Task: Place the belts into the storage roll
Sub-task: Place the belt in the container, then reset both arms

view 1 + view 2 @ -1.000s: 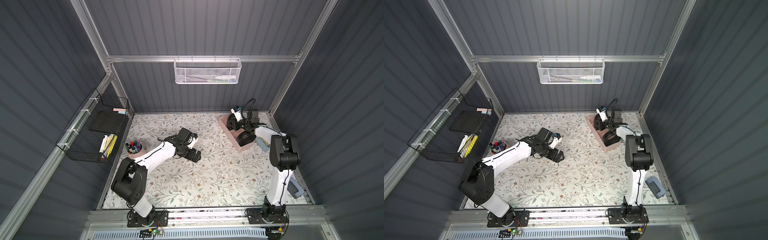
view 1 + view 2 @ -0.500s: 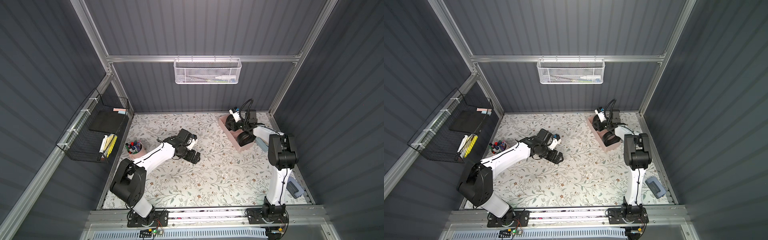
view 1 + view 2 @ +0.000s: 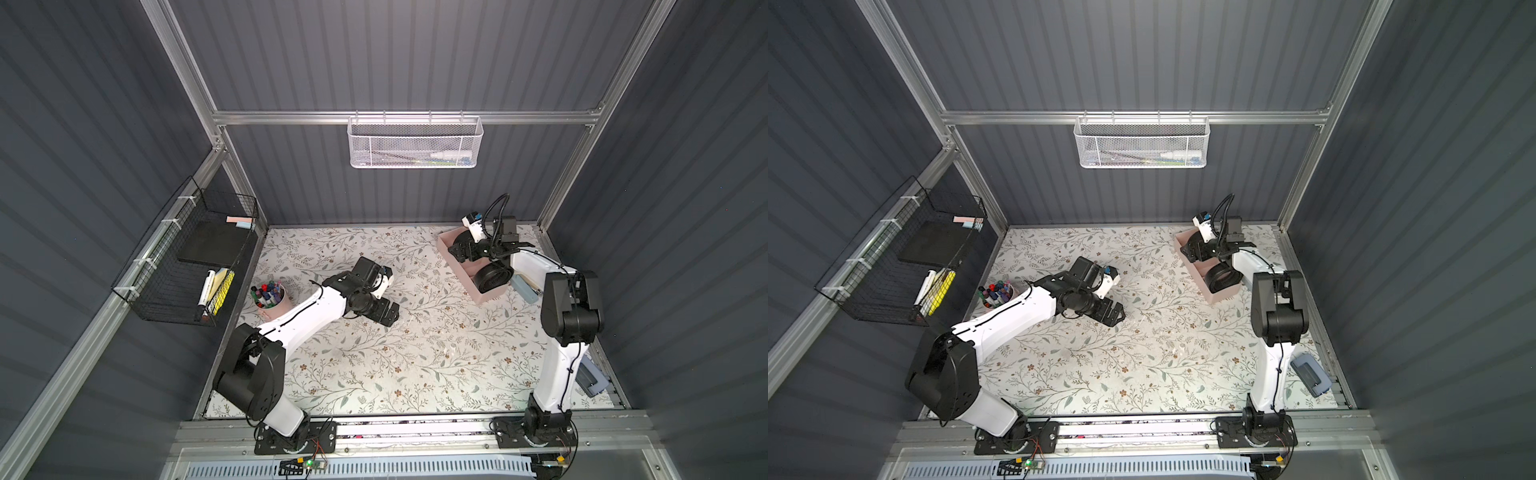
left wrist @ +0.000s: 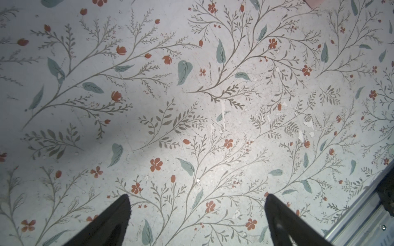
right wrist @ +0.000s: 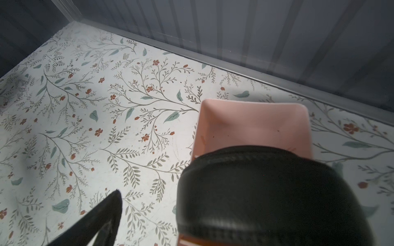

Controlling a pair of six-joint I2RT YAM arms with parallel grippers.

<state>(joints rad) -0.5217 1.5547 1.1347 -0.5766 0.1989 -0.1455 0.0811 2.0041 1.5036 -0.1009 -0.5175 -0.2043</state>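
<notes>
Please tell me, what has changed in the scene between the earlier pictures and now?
The right gripper has opened and let go of the coiled belt, which now rests at the far part of the storage roll; its arm shifted only slightly. Unchanged: the second belt coiled at the roll's near end, the left gripper open over the floral mat, the marker cup.

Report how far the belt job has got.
Done: one coiled belt sits at the near end of the storage roll. In hand: the open right pincer hangs over the second belt, at a farther compartment; seating unclear. Left: confirm it. The left pincer is open, empty.
</notes>
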